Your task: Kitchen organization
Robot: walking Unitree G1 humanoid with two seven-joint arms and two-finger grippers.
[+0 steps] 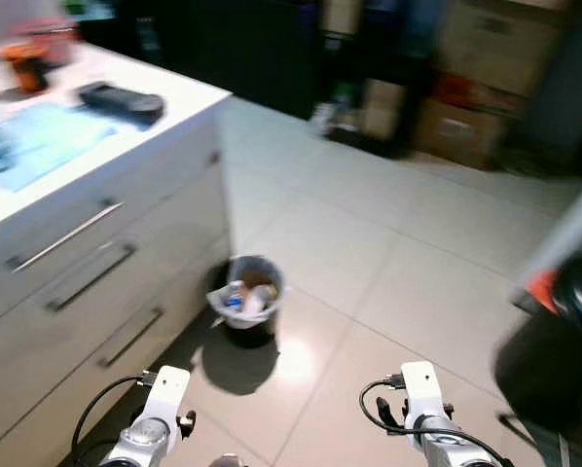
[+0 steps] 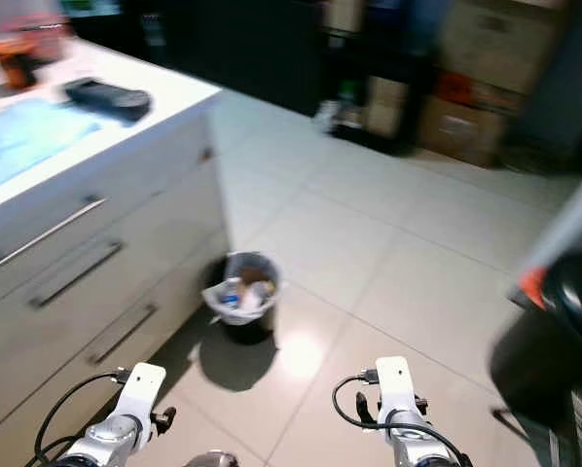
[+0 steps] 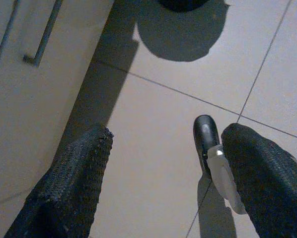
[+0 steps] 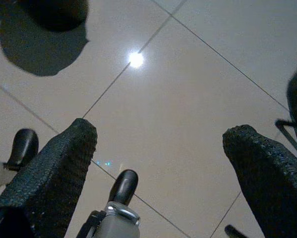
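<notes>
Tiled kitchen floor (image 1: 388, 263), small bin (image 1: 245, 297) beside drawers (image 1: 96, 282), left hand (image 3: 163, 173) and right hand (image 4: 158, 163) spread apart

- Legible text: none in any view.
- Cardboard boxes (image 1: 486, 68), upper right of frame: faces too blurred, no print readable.
- Dark flat item (image 1: 122, 100) on white countertop (image 1: 174, 97), upper left: no markings made out.
- Orange obj. (image 1: 33, 53), far upper left: blurred, no label readable.
- Bin (image 1: 245, 297), centre: packaging inside, print too small to read.
- Wrist views: bare floor tiles, no signs or nos.
</notes>
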